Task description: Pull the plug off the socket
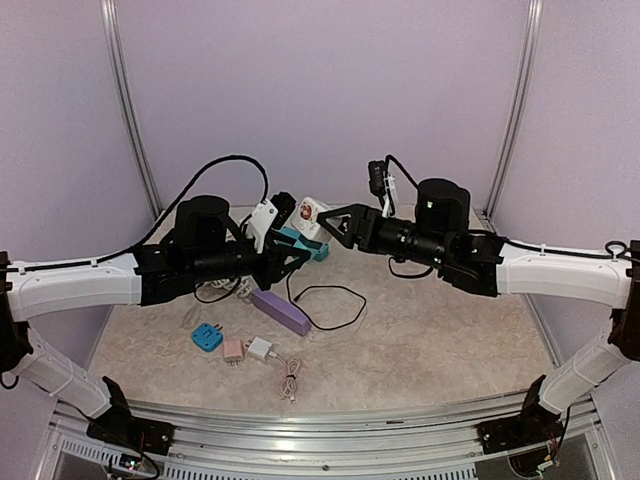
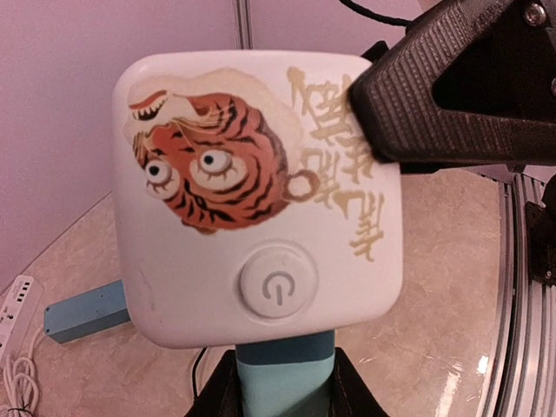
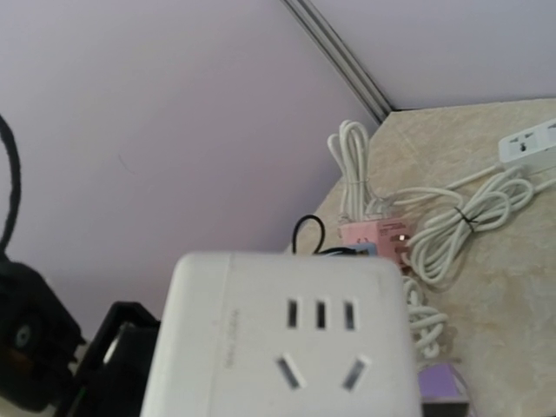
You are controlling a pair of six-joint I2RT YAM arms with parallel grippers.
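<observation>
Two hands are met in mid-air above the far middle of the counter [image 1: 450, 330], and the job is caught right at its crux. The white socket cube [image 2: 261, 208], with its tiger print and round power button, is held off the surface. The right hand [image 1: 338, 224] is clamped on it, and one ribbed finger [image 2: 452, 95] is seen pressed against its upper right corner. The other finger is hidden behind the cube.

The teal plug [image 2: 285, 360] is seen poking out of the cube's underside, and it is pinched between the dark fingers of the left hand [image 1: 292, 258], one on each side. No gap is seen between plug and cube in the left wrist view, so the plug is judged to be seated and not yet drawn out.

Both grips are therefore counted as done. The parting pull itself, hands drawn away from each other along the line of the pins, is what is left.

From the right wrist view only another face of the cube is given, its slots empty, so nothing more is learned there about the joint.

Down on the counter, well apart from the action, a purple block [image 1: 281, 311], a blue adapter [image 1: 207, 336], a pink adapter [image 1: 233, 349] and a small white charger [image 1: 260, 348] are laid out at the near left. A black cable [image 1: 335, 305] is looped beside them.
</observation>
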